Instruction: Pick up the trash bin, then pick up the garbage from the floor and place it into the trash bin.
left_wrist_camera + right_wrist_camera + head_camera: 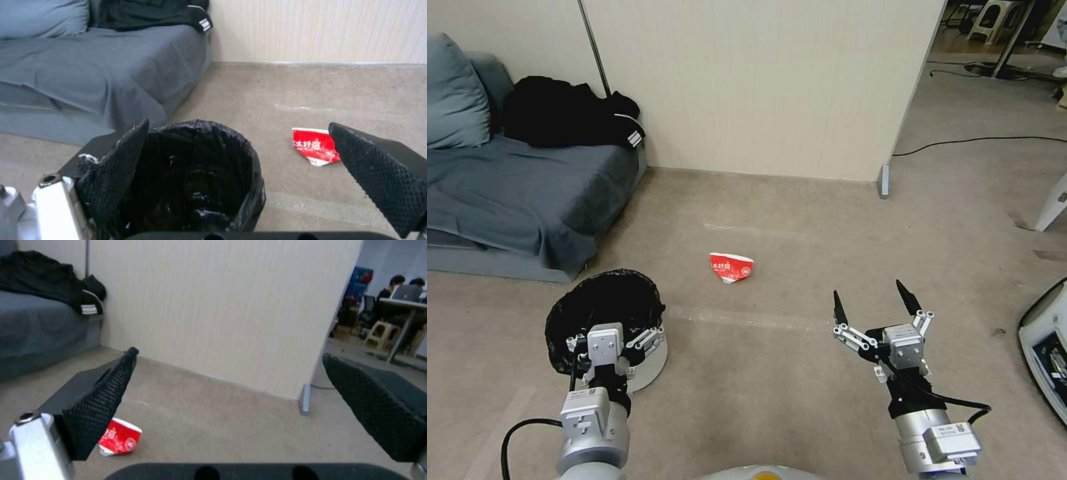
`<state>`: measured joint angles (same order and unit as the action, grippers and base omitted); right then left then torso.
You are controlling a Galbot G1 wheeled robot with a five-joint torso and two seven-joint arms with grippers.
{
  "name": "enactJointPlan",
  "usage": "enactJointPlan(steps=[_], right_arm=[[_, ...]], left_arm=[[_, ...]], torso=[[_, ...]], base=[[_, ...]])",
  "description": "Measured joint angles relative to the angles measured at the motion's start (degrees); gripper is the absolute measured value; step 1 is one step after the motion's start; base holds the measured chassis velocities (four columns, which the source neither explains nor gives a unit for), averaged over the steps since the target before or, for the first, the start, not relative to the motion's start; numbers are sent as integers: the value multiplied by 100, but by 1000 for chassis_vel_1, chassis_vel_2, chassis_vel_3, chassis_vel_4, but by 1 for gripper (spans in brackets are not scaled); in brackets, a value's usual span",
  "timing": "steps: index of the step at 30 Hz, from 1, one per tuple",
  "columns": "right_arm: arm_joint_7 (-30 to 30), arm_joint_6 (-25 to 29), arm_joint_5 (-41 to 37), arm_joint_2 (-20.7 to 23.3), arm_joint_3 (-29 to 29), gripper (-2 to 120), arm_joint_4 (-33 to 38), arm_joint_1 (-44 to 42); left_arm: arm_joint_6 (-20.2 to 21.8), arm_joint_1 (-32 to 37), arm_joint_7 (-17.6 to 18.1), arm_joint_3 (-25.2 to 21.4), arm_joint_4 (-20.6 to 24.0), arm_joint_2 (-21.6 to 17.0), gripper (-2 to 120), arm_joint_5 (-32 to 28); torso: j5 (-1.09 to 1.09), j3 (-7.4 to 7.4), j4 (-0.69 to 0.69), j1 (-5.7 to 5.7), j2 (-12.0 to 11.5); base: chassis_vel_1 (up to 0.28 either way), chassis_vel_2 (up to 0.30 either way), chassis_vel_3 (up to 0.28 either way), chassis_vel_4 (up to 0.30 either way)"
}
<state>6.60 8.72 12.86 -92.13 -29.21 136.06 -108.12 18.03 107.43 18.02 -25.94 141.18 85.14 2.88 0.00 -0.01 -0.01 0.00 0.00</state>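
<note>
Nearest the head camera, both forearms reach forward and down over the carpet. On the left, the left gripper (pixel 606 333) sits at the near rim of the trash bin (pixel 650 363); in the left wrist view its fingers (pixel 120 160) stand wide apart, one at the bag's edge and the other off to the side over the floor, though whether that first finger actually touches the liner is hard to judge. To the right, the right gripper (pixel 872 301) hangs above bare floor with its two black fingers spread in a V, holding nothing.

White and round, the bin stands on the floor, lined with a crinkly black bag folded over its rim. One piece of garbage (pixel 731 267), a crumpled red packet with white print, lies on the carpet ahead, between the two grippers and apart from both.

Behind the bin stands a grey sofa (pixel 514 193) with black clothing (pixel 567 113) heaped on it, against a cream panel wall (pixel 760 87).
</note>
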Motion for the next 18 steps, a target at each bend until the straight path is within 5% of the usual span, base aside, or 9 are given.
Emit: enactJointPlan(steps=[11,18], right_arm=[[41,59,39,0,-5,100,-26,4],[42,95,44,0,-8,100,-40,10]], left_arm=[[48,3,28,-44,119,8,99,-34],[505,-71,154,-468,212,-23,99,-379]], torso=[[0,0,0,0,0],[0,0,1,0,0]], base=[[12,-17,-16,13],[0,0,0,0]])
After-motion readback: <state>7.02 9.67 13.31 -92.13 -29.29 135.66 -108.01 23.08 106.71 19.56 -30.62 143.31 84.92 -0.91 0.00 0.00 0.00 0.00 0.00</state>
